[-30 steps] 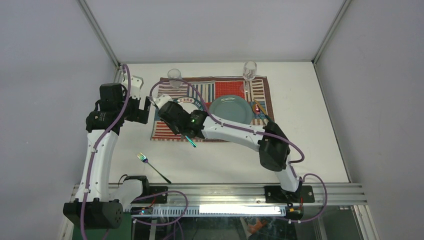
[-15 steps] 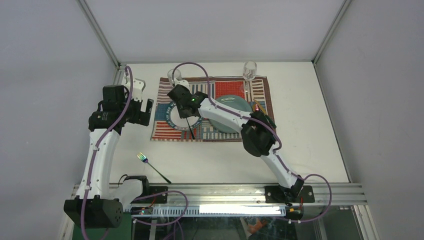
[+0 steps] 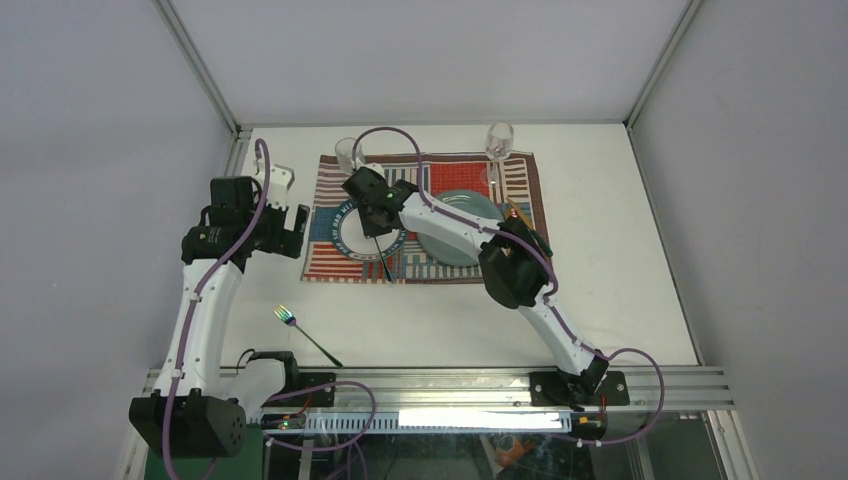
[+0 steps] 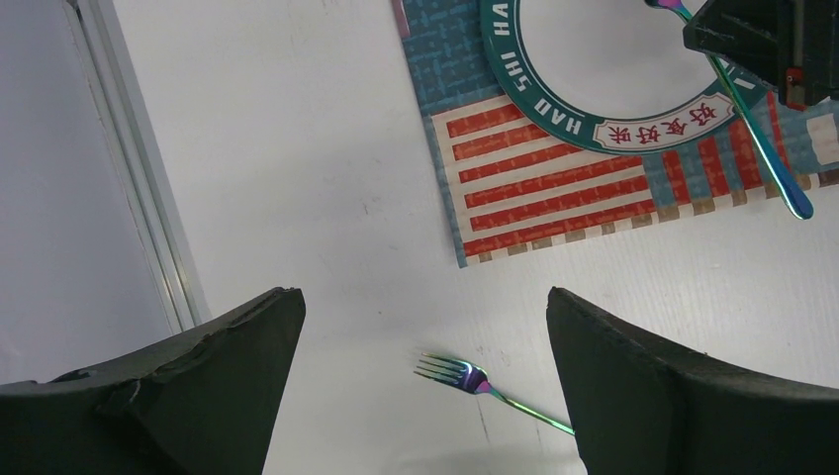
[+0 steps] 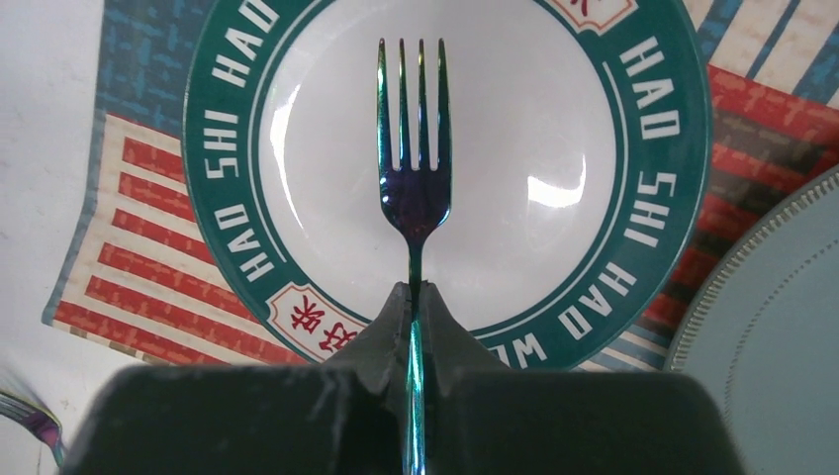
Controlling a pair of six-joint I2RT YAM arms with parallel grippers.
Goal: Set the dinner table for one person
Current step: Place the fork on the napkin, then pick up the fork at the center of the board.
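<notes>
On the white dinner table (image 3: 620,250) lies a striped placemat (image 3: 330,262). A white plate with a green lettered rim (image 3: 345,232) sits on its left half and a grey-blue plate (image 3: 470,203) on its right. My right gripper (image 3: 372,205) hovers over the white plate (image 5: 228,178), shut on the handle of an iridescent fork (image 5: 414,188) whose tines point away from me. A second iridescent fork (image 3: 300,332) lies on the bare table in front of the mat. My left gripper (image 3: 285,225) hangs open left of the mat, with that fork (image 4: 465,374) below its jaws.
A short glass (image 3: 348,152) stands at the mat's far left corner and a wine glass (image 3: 499,138) at its far right. A small red-brown item (image 3: 515,212) lies right of the grey plate, partly hidden by my right arm. Aluminium rails edge the table.
My right gripper has carried the fork from the mat's front edge farther away, to above the white plate. The left arm has shifted slightly and stays open.
</notes>
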